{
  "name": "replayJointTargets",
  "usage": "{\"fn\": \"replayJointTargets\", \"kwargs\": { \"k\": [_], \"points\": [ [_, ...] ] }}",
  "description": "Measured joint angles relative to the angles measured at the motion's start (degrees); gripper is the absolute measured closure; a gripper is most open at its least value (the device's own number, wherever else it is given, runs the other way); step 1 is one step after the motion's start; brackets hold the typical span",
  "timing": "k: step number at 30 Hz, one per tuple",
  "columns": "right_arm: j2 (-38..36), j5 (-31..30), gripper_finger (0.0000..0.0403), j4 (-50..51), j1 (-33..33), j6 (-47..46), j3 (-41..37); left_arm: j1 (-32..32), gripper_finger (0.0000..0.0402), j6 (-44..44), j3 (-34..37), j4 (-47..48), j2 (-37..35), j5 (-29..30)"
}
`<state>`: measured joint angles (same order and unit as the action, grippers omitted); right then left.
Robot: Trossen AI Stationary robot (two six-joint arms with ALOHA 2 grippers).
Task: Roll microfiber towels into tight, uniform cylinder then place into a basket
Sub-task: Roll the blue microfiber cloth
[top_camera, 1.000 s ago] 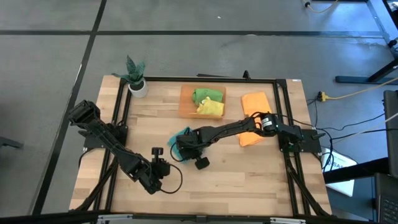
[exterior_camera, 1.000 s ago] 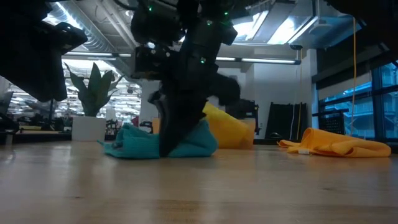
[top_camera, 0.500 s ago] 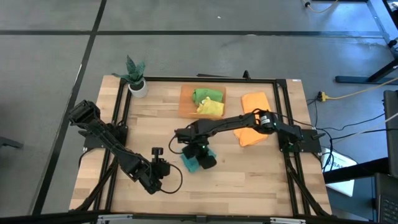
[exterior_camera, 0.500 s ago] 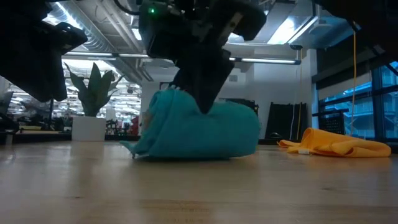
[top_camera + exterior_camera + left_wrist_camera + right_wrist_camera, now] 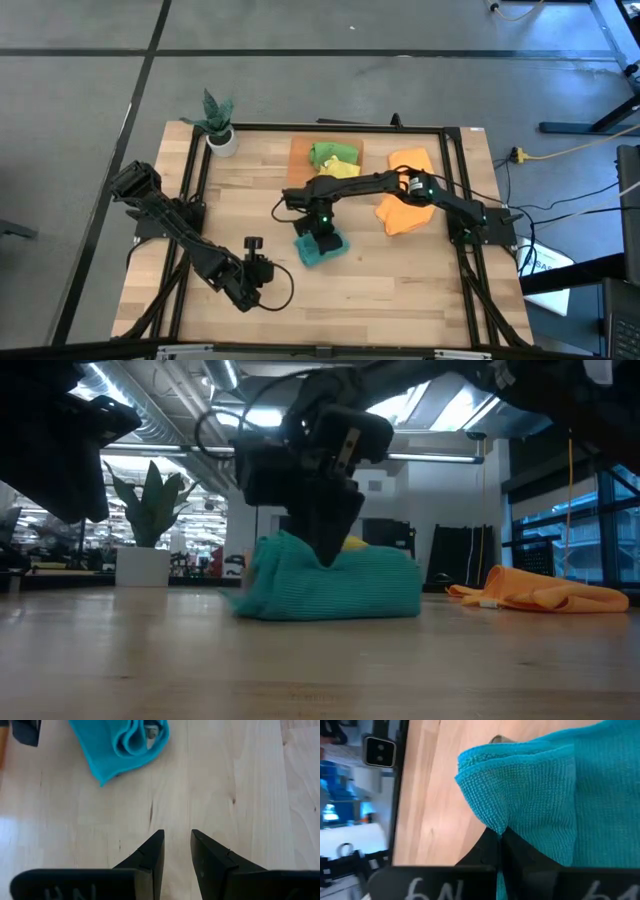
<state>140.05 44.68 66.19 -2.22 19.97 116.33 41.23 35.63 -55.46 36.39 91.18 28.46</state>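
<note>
The teal towel [image 5: 324,250] lies bunched into a thick folded bundle on the table's middle, also in the low view [image 5: 335,588] and the left wrist view [image 5: 125,742]. My right gripper [image 5: 320,228] stands over it, shut on its top. My left gripper [image 5: 262,270] waits open above bare wood to the towel's left, nearer the front edge. The basket [image 5: 298,165] at the far middle holds a green towel [image 5: 330,152] and a yellow towel [image 5: 340,172]. An orange towel [image 5: 405,200] lies flat at the right. My right gripper [image 5: 500,837] pinches a folded ridge on the teal towel's top [image 5: 492,822] between its two fingers; several layers show at the edge beside it. The fingers [image 5: 325,545] come slanting down from above. The towel's underside rests on the table, the ridge drawn up a little.
A small white pot with a green plant [image 5: 218,128] stands at the far left corner. The table's black frame rail [image 5: 300,127] runs along the edges. Bare wood lies along the near side in front of the towel [image 5: 400,290].
My right gripper has risen a little while rolling its wrist, keeping hold of the teal towel. The towel has been dragged along with it and folded over into a taller, thicker bundle.
</note>
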Motion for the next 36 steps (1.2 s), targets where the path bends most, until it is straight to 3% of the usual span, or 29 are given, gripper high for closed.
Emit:
{"fn": "replayJointTargets", "kwargs": {
  "k": [8,12,21,30,36],
  "points": [
    [0.28,7.09,0.0397,3.20,-1.48,2.85,0.02,-1.03,0.0316,-0.21,0.00,0.01,0.00,-0.01],
    [1.00,0.44,0.0397,-0.65,-1.28,1.39,0.13,-1.22,0.0315,-0.21,-0.01,0.03,0.00,0.01],
    [1.74,-3.84,0.0383,-7.39,-1.37,0.71,0.04,-1.22,0.0315,-0.21,-0.02,0.03,0.00,-0.01],
    [1.74,-4.54,0.0375,-9.10,-1.37,-1.82,0.10,-1.20,0.0315,-0.21,-0.02,0.11,0.00,-0.01],
    [1.79,-4.76,0.0325,-7.93,-1.37,-1.71,2.41,-1.20,0.0315,-0.21,-0.02,0.08,0.00,-0.01]
  ]
}}
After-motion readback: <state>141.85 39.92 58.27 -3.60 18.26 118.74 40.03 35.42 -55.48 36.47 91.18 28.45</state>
